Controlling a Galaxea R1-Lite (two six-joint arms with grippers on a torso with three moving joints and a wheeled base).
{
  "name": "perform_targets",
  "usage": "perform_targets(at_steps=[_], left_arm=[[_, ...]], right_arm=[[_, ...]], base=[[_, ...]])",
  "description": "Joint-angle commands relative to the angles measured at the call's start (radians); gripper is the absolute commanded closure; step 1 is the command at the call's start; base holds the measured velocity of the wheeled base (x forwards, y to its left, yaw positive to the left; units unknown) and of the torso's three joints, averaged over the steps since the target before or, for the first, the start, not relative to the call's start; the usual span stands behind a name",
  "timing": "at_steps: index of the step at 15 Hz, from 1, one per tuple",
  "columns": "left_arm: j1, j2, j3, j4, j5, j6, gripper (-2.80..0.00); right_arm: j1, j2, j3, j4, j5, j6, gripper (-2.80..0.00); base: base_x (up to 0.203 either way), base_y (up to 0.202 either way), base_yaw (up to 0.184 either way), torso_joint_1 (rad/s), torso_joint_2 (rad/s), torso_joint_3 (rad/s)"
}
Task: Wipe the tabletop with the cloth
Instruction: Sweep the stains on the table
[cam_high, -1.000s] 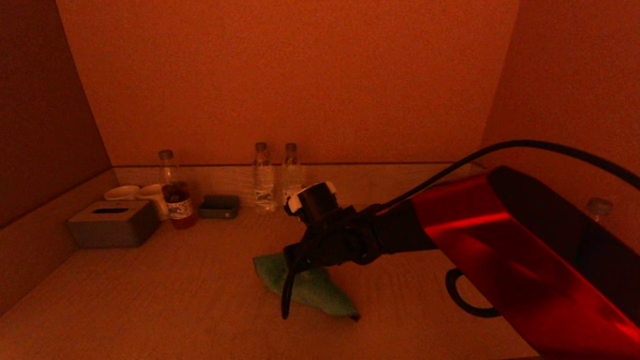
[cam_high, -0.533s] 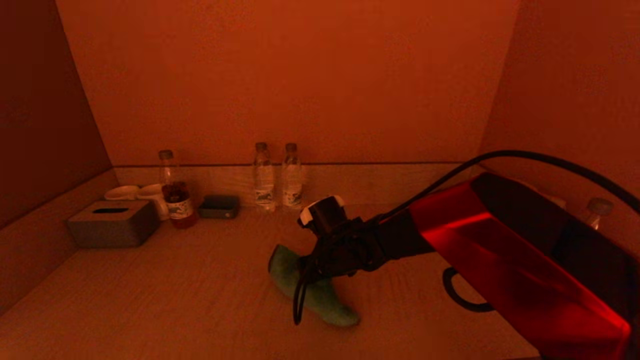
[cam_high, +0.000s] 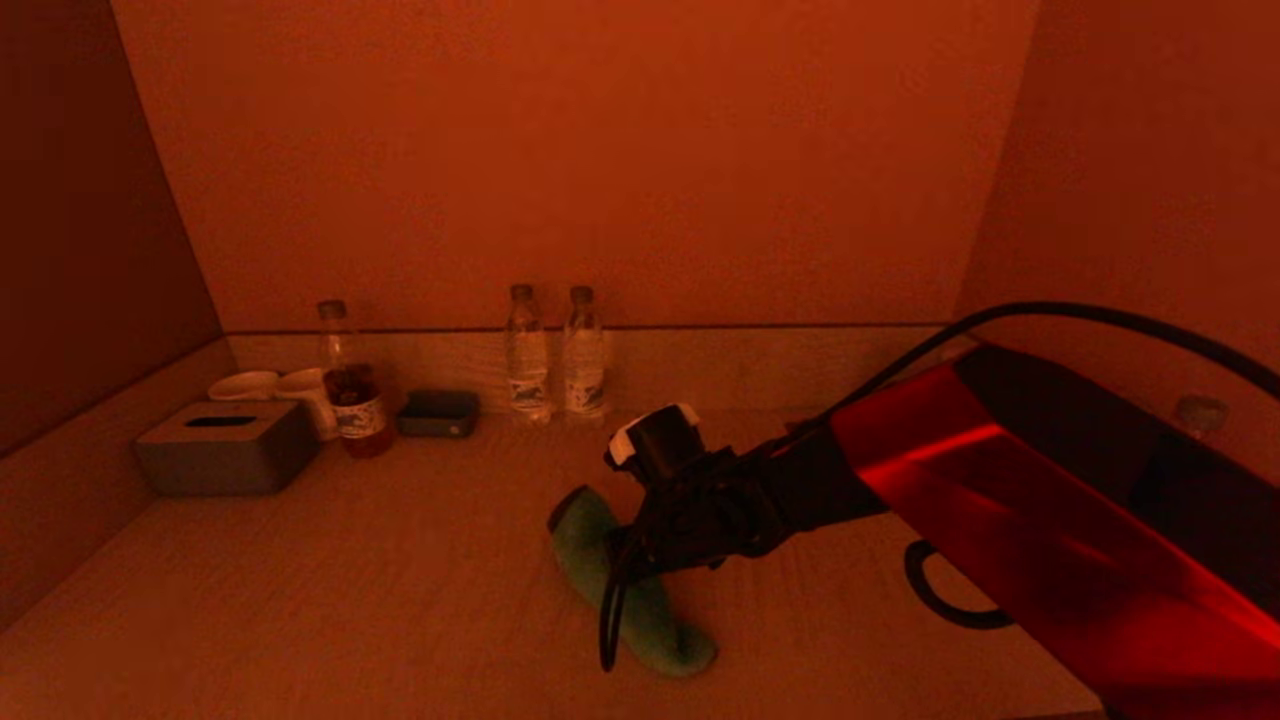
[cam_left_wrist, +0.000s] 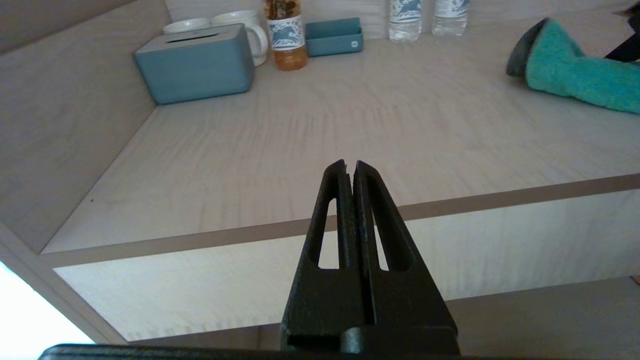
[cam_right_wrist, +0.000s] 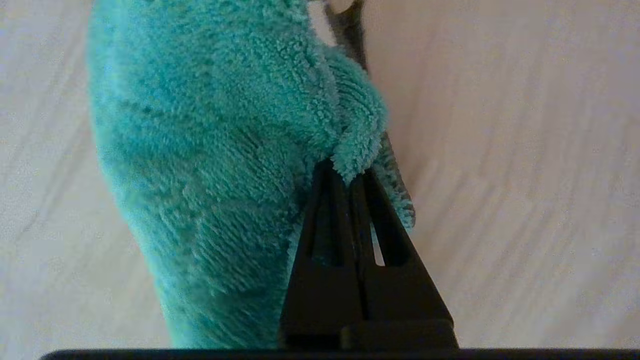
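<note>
No label was readable. At frame centre, the right gripper (cam_right_wrist: 350, 172) clamped a fold of the green cloth (cam_high: 610, 575) lying on the tabletop (cam_high: 330, 590). The left gripper (cam_left_wrist: 349, 169), fingers together, hovered before the tabletop's front edge.

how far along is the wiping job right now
Done: the right pincer has the cloth pinched shut by one edge, and the cloth lies bunched on the tabletop. In hand: it is pressed to the middle of the surface, mid-wipe. Left: I cannot tell which areas have been wiped; the stretch toward the tissue box lies beyond the cloth. The left pincer is parked shut off the front edge.
</note>
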Motion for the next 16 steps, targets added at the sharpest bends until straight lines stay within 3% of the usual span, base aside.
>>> perform_targets(at_steps=[1, 4, 7, 12, 16], left_arm=[[0.0, 0.0, 0.0, 0.0, 0.0, 0.001, 0.0], [0.0, 0.0, 0.0, 0.0, 0.0, 0.001, 0.0], [0.0, 0.0, 0.0, 0.0, 0.0, 0.001, 0.0], [0.0, 0.0, 0.0, 0.0, 0.0, 0.001, 0.0], [0.001, 0.0, 0.0, 0.0, 0.0, 0.001, 0.0]], right_arm=[[0.001, -0.038, 0.067, -0.033, 0.001, 0.001, 0.0], [0.001, -0.04, 0.069, -0.037, 0.002, 0.001, 0.0], [-0.006, -0.095, 0.194, -0.099, 0.003, -0.003, 0.0], [-0.012, -0.105, 0.206, -0.113, 0.003, -0.005, 0.0], [-0.051, -0.196, 0.334, -0.146, 0.002, -0.012, 0.0]], base=[[0.0, 0.0, 0.0, 0.0, 0.0, 0.0], [0.0, 0.0, 0.0, 0.0, 0.0, 0.0], [0.0, 0.0, 0.0, 0.0, 0.0, 0.0], [0.0, 0.0, 0.0, 0.0, 0.0, 0.0], [0.0, 0.0, 0.0, 0.0, 0.0, 0.0]])
